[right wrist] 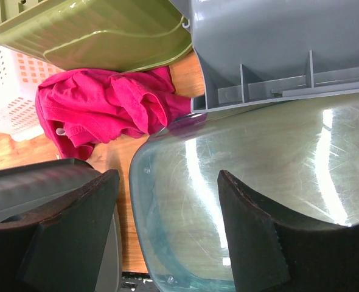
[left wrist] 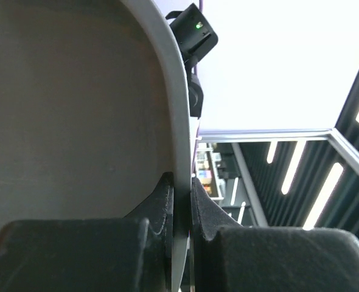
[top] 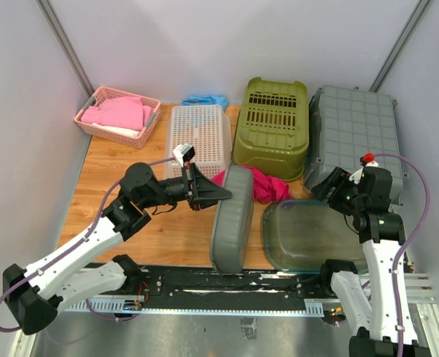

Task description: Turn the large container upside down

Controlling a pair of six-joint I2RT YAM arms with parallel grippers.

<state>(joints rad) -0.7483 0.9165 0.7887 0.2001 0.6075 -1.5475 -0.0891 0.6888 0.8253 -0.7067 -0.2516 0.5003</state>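
The grey container (top: 232, 219) is stood on its edge, its rim clamped by the left gripper (top: 225, 195). The right gripper (top: 326, 187) is spread apart, apparently touching nothing.

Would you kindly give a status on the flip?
Left hand shut on grey tub rim. Tub standing on edge. Right hand open, empty. Magenta cloth behind tub.

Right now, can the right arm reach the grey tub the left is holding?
Probably yes. The right fingers stand open above the clear bin, and the grey tub stands on edge just beside it, nothing between.
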